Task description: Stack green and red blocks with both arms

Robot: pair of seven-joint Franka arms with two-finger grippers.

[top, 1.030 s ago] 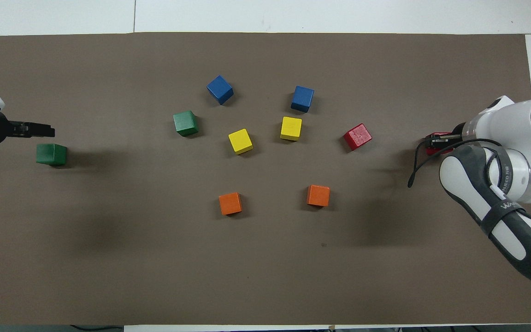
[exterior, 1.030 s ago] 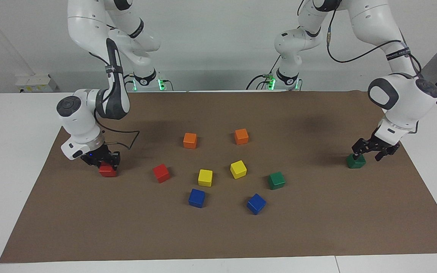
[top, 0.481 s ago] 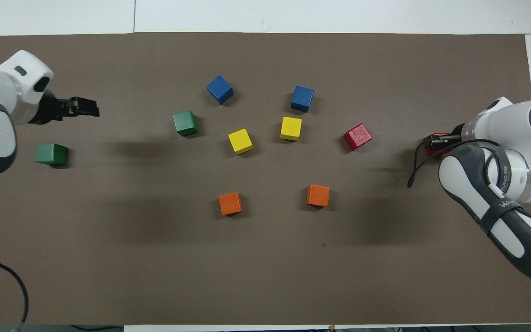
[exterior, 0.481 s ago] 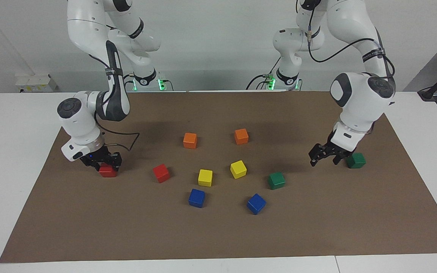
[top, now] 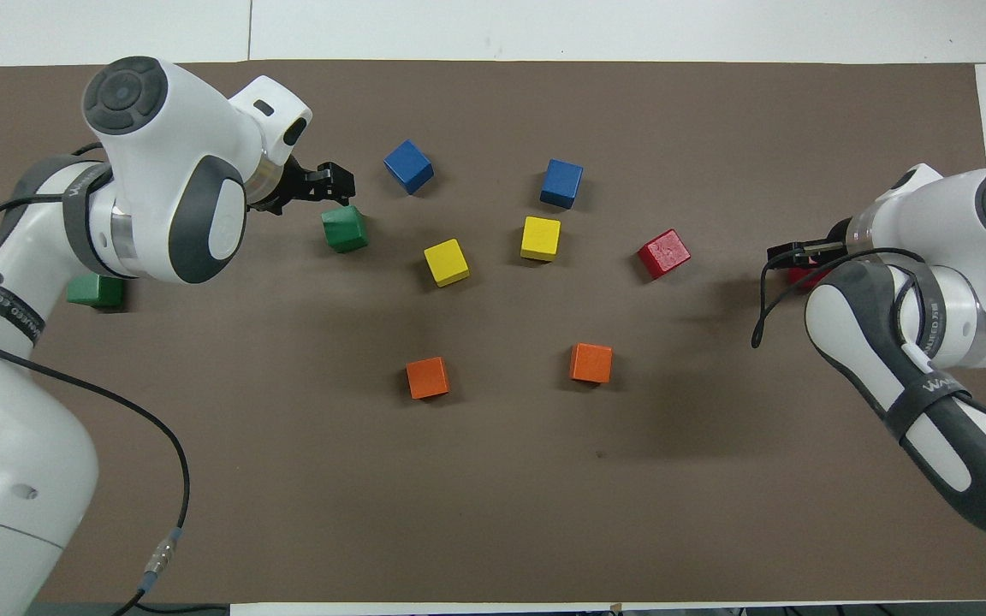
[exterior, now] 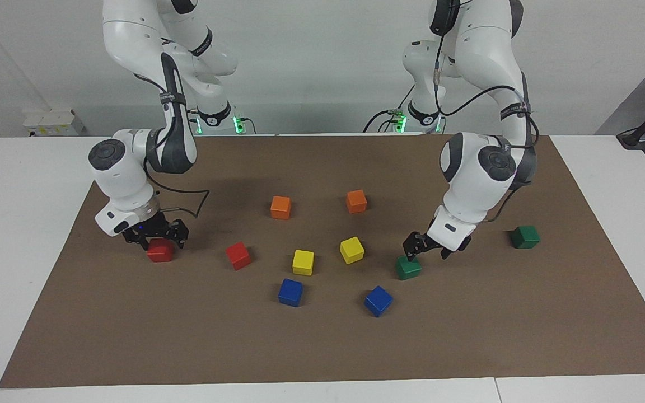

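Facing view and overhead view together give us the layout on the brown mat point(exterior: 468, 336), listed from the robots' edge outward. Nearest the robots we find two orange cubes point(exterior: 280, 207) side by side. Next comes the outer green block point(exterior: 525, 237), free on the mat close to its edge at the left arm's end. The outer red block point(exterior: 159, 250) sits close to the mat's edge at the right arm's end; the right gripper point(exterior: 154, 239) is directly above it with fingers spread to either side, and we cannot tell whether they touch it. The inner red block point(exterior: 238, 255) lies free, toward the middle. Two yellow cubes point(exterior: 351, 249) occupy the centre. Beside them lies the inner green block point(exterior: 408, 267); the left gripper point(exterior: 427, 252) hangs over it, fingers apart, gripping nothing. Farthest out are two blue cubes point(exterior: 378, 300).
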